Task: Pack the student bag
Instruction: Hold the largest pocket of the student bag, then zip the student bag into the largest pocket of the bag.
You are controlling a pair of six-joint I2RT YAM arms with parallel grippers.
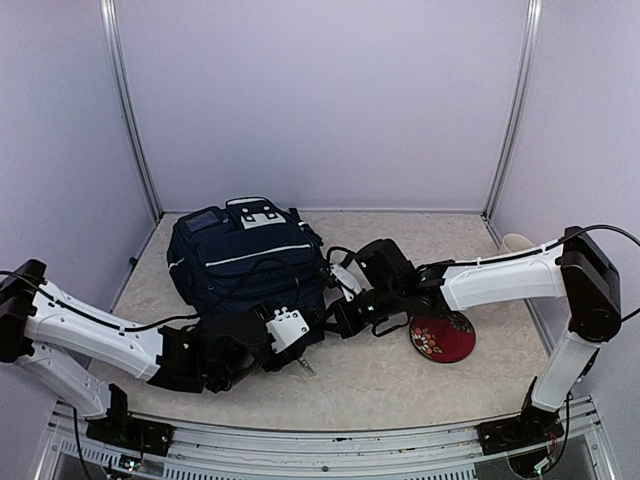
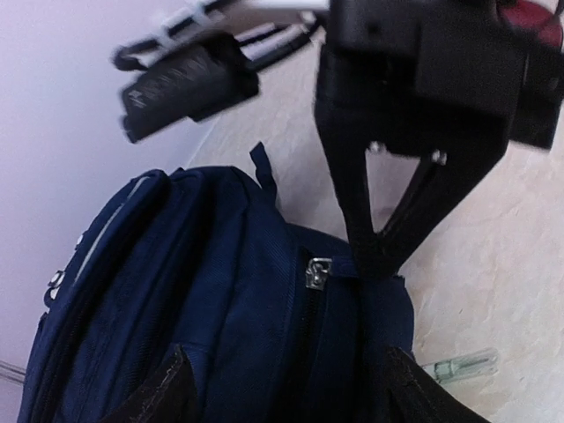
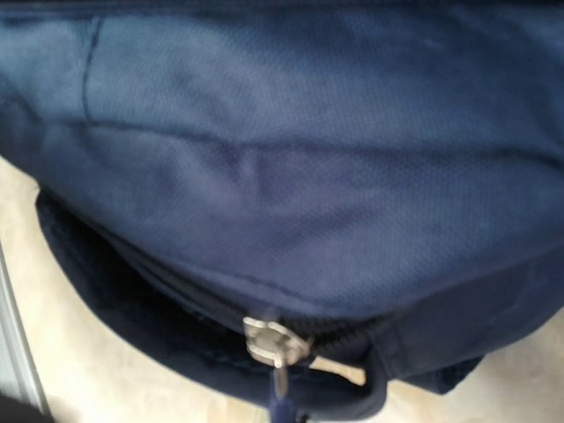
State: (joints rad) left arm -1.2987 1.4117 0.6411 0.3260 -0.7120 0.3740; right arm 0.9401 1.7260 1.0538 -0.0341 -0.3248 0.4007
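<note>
The bag (image 1: 245,265) lies flat on the worktop (image 1: 400,390), a little toward 10 o'clock from the middle in the top view. Its white patch end points to 12 o'clock and its bottom end points to 6 o'clock, toward the arm bases. The left arm reaches in from 8 o'clock, and the left tool (image 2: 291,392) sits at the bag's 6 o'clock edge. Its fingers (image 2: 167,388) are apart with the bag's navy bulk between them, and I cannot tell whether they press the fabric. The right arm comes across from 3 o'clock to the bag's 4 o'clock corner. In the left wrist view the right tool (image 2: 374,258) has its two black fingers drawn together to a point, clamped on the navy zip tab (image 2: 348,264). The tab runs from the metal slider (image 2: 317,271) just beside the tips. The right wrist view shows the same slider close up at the bag's lower seam, with blurred navy cloth filling most of the frame. A red dish (image 1: 443,337) with a flower pattern lies at 4 o'clock from the bag, under the right forearm. A small clear stick (image 1: 305,367) lies on the worktop at 6 o'clock, near the left tool. A pale cup (image 1: 515,243) stands at 3 o'clock, well apart from the bag and partly hidden by the right arm.
</note>
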